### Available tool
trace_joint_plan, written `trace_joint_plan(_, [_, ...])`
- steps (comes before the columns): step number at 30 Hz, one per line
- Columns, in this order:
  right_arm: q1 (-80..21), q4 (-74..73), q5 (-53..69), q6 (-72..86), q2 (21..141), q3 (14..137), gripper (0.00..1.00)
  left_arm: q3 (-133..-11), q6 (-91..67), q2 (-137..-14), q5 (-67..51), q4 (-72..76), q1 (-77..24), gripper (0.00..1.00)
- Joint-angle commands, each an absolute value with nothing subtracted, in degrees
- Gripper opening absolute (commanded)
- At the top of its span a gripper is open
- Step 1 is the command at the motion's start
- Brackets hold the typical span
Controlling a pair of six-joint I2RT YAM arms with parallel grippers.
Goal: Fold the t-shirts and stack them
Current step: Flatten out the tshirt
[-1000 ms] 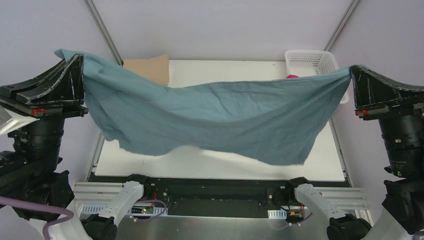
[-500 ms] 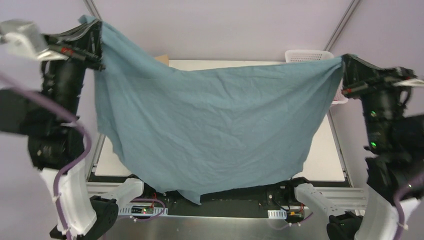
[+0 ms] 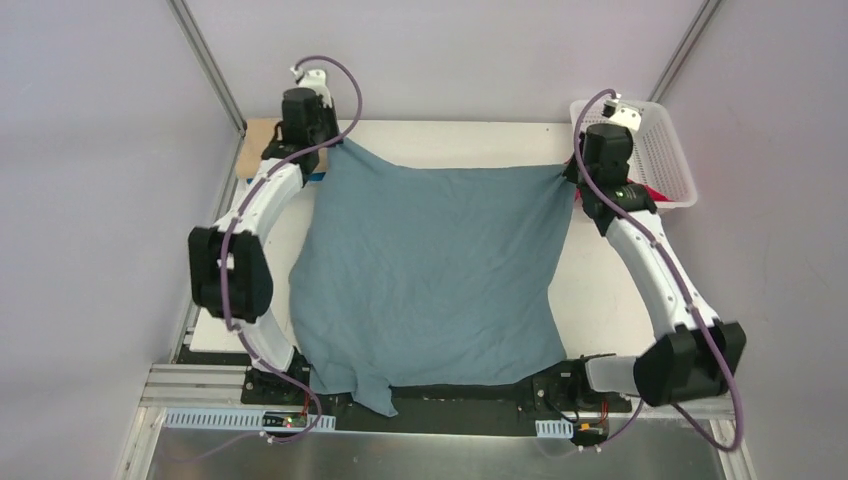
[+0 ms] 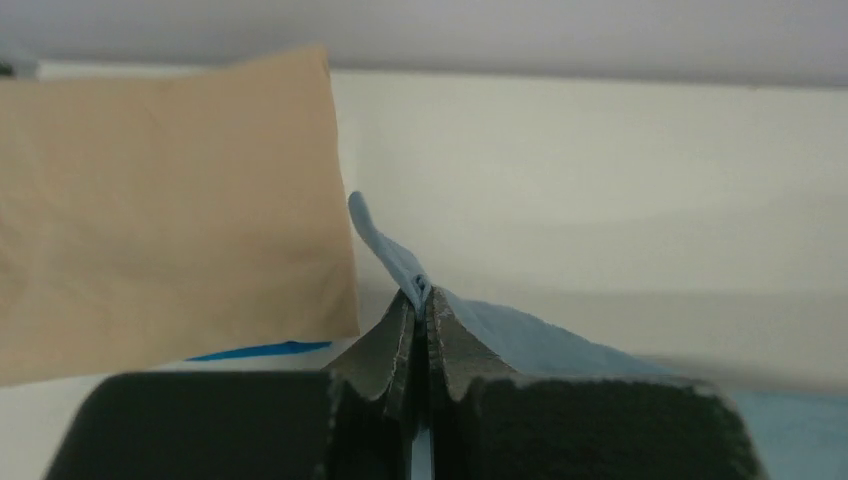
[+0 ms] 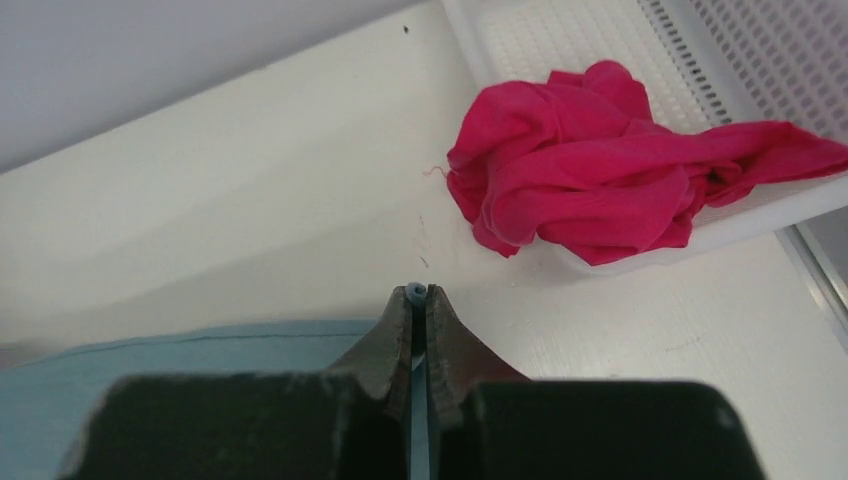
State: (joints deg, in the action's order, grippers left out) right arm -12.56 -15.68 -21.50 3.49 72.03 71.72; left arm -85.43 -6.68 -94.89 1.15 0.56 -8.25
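Basket (image 3: 668,160), magenta tee (image 5: 590,160) beside teal tee (image 3: 430,270)

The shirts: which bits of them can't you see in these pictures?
- Tan shirt: top view, the left arm covers most of it.
- Magenta shirt: top view, the right arm hides nearly all.
- Teal shirt: wrist views, the left claw and right claw block most of the pinched corners.
- Blue strip under the tan shirt: left wrist view, too thin to identify.
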Motion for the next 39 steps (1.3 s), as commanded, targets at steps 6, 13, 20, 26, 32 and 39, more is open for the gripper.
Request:
trace_joint_plan(6, [-4.6, -4.1, -15.7, 9.0, 91.2, 76.2, 0.0, -91.2, -7.6, -111.4, 0.1, 13.3, -8.0, 0.0])
trace_joint_plan(13, [-3.5, -1.6, -12.5, 5.4, 103.7, 83.8, 0.0, -101.3, -8.1, -124.8, -1.2, 13.8, -8.0, 0.0])
trace_joint_plan(20, [-3.2, -0.4, -15.5, 3.4, 111.0, 89.5, 0.0, -110.9, -7.5, -132.6, -3.0, 14.6, -8.0, 0.0])
trace_joint_plan(26, [-3.2, -0.3, -18.9, 2.2, 115.8, 93.4, 0.0, -115.8, -6.9, -137.7, -3.1, 17.0, -8.0, 0.0])
trace_joint_plan(32, [-3.2, -1.1, -19.4, 2.2, 117.8, 95.6, 0.19, -117.1, -8.2, -138.5, 2.5, 18.0, -8.0, 0.38])
trace_joint_plan(39, [-4.0, -5.1, -10.2, 2.7, 112.1, 95.2, 0.7, -111.7, -9.5, -130.5, -3.5, 17.2, -8.5, 0.99])
